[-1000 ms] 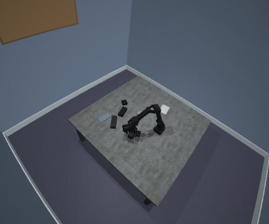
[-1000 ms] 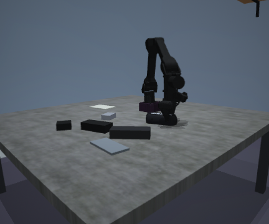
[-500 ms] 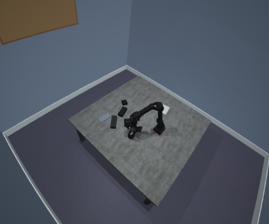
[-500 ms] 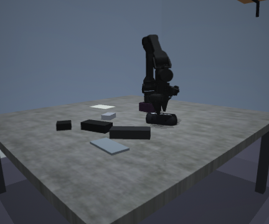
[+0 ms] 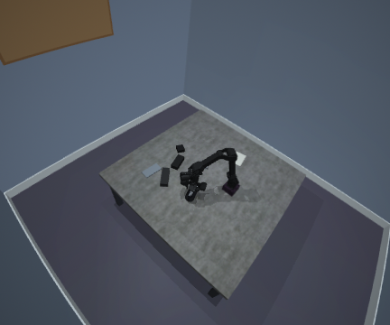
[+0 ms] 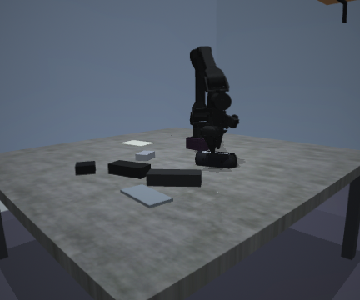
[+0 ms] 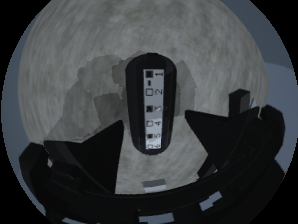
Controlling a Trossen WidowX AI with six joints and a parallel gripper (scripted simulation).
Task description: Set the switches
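The dark controller unit [image 5: 190, 195] [image 6: 226, 160] [image 7: 132, 100] lies upside down on the bench, its white label [image 7: 160, 100] facing up in the wrist view. The label's squares read 1 filled, 2 empty, 3 filled, 4 empty, 5 filled; 6 is small and looks empty. A short dark mark lies between squares 1 and 2. The rocker switches are underneath, hidden. My gripper [image 7: 154, 117] [image 6: 215, 150] is open, with its fingertips on either side of the unit in the wrist view and close above it in the exterior view. Nothing is held.
A long dark box [image 5: 164, 177] [image 6: 174, 177], another dark box [image 5: 177, 162] [image 6: 129, 168], a small dark block [image 5: 180, 148] [image 6: 85, 167] and a pale flat plate [image 5: 152, 170] [image 6: 147, 196] lie apart from the unit. A pale block [image 6: 145, 156] and white sheet [image 5: 239, 158] [image 6: 137, 142] lie farther back.
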